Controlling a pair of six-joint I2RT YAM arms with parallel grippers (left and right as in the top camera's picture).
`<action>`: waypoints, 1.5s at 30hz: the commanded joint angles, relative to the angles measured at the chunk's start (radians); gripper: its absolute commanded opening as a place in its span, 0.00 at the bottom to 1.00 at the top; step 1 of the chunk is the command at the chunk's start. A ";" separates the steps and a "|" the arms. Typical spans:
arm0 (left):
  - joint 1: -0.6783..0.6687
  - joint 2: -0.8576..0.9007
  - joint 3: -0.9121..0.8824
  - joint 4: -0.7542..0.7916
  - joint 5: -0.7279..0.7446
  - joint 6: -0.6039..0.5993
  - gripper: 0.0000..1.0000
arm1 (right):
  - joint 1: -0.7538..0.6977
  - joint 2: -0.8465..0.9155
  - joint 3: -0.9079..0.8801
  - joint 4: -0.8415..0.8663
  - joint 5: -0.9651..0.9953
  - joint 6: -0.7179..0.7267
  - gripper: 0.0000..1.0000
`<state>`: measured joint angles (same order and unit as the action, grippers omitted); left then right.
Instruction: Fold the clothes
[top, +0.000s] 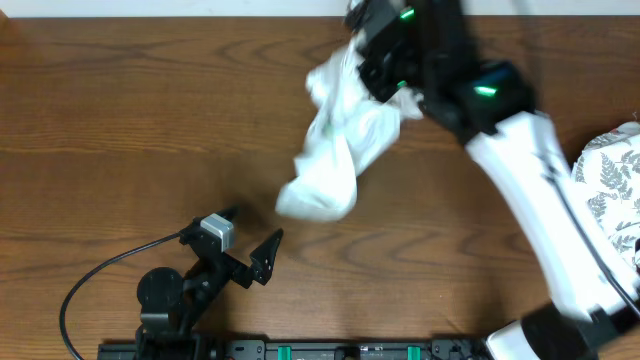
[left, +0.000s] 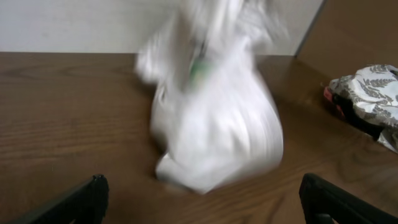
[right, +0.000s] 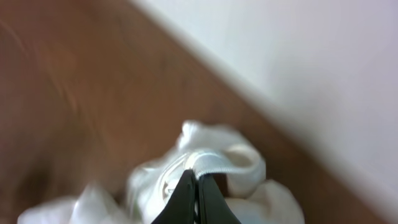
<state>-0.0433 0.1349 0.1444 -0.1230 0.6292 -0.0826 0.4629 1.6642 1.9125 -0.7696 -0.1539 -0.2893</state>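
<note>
Two pincers: I see right pincer (right: 196, 186) clamped on bunched edge of white T-shirt (top: 335, 140), holding it up over far-centre counter (top: 120, 120), probably to let it hang loose; left pincer (top: 250, 232) wide open, empty

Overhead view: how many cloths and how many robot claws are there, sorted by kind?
T-shirt: 1
Fern cloth: 1
Grippers: 2 (left gripper, right gripper)
Total: 4

The T-shirt (top: 335, 150) is held centrally by the right gripper (right: 198, 186) behind it. Another cloth (top: 612, 170) is laid far right.
</note>
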 joint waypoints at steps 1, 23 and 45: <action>-0.003 0.000 -0.003 0.004 0.007 -0.009 0.98 | -0.006 -0.053 0.090 -0.005 -0.038 -0.173 0.01; -0.003 0.000 -0.003 0.009 0.006 -0.008 0.98 | 0.014 -0.071 0.116 -0.028 -0.119 -0.179 0.01; -0.003 0.000 -0.003 0.008 0.006 -0.005 0.98 | -0.534 -0.276 0.232 0.244 -0.489 0.281 0.01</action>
<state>-0.0433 0.1349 0.1444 -0.1223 0.6289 -0.0826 -0.0116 1.3331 2.1452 -0.5705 -0.3260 -0.1799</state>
